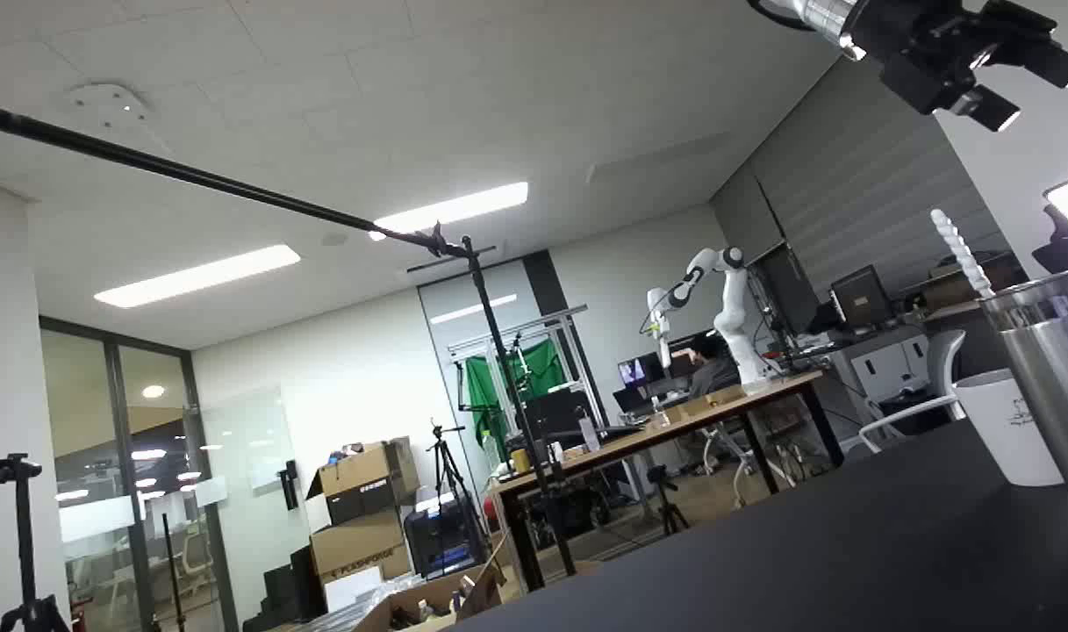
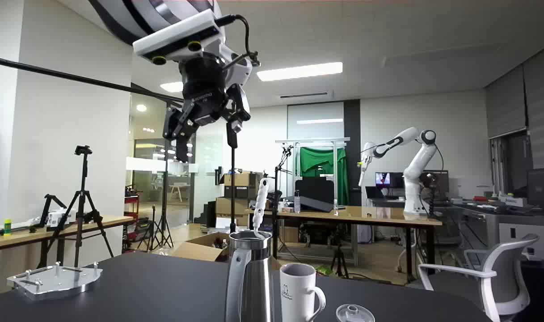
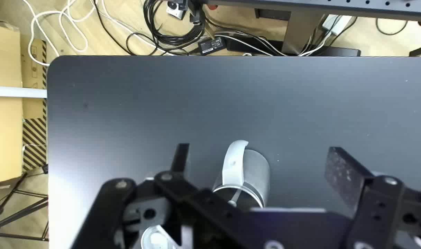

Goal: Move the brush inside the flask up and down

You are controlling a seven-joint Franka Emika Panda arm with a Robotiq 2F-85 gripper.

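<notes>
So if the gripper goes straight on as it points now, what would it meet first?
Probably the black tabletop, close beside the handle of the steel flask. Depth is unclear, though: in the wrist view that handle shows between the open jaws, so it could be clipped first.

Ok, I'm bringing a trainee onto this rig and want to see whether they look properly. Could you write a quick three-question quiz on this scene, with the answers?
1. True or false: the claw is open and holding nothing.

2. Where is the brush?
A. Lying flat on the table
B. Leaning inside the flask
C. Gripped by the claw

3. Fill the gap: beside the flask stands a white drinking ____.

Key: 1, true; 2, B; 3, mug.
</notes>
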